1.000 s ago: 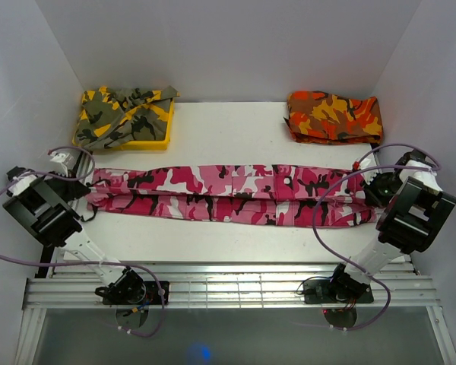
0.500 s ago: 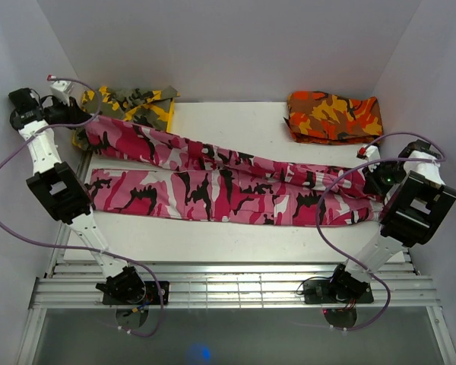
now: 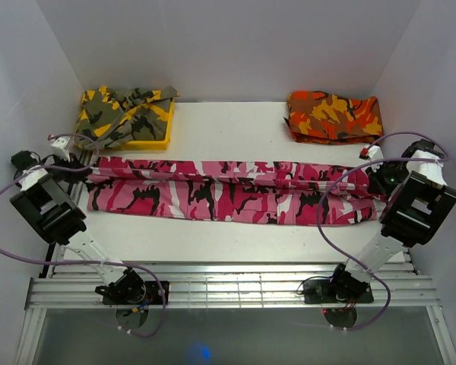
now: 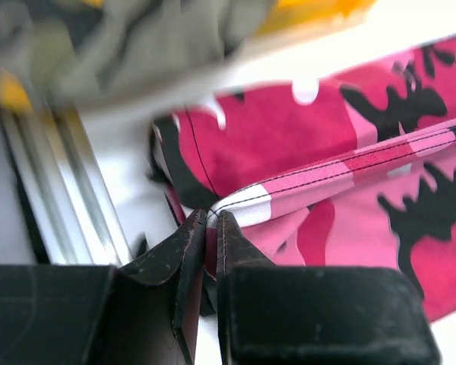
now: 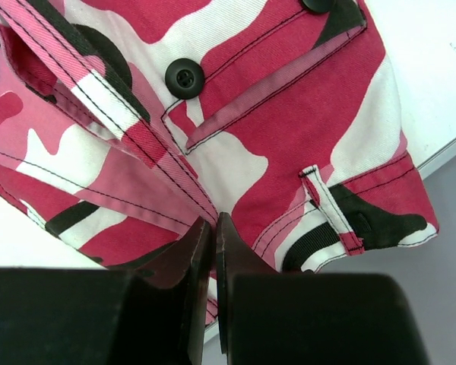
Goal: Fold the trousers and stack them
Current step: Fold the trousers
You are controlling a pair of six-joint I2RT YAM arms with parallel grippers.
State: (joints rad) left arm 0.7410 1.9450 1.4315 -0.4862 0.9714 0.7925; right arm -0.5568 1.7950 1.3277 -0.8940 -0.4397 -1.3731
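The trousers lie stretched lengthwise across the middle of the bench, reaching from its left edge to its right. The button, pocket flap and belt loop in the right wrist view put the waist at the right end, so the leg ends are at my left. The legs look doubled over one another into a long narrow band, with a taut seam line running along its middle.

My left pincer is clenched on a folded edge of cloth at the leg end, the jaws nearly touching with only a thin pink layer between them. My right pincer is likewise clamped on the waist edge, just beside the belt loop. I judge both ends are held this way to keep the band straight and flat – tension from the two sides takes out the wrinkles before the length gets halved.

The lengthwise fold is still being made; the crosswise fold and the stacking are not yet done.

Further off, an olive garment sits bunched in a yellow tray at the far left – and a folded orange garment lies at the far right, probably where the stack belongs.
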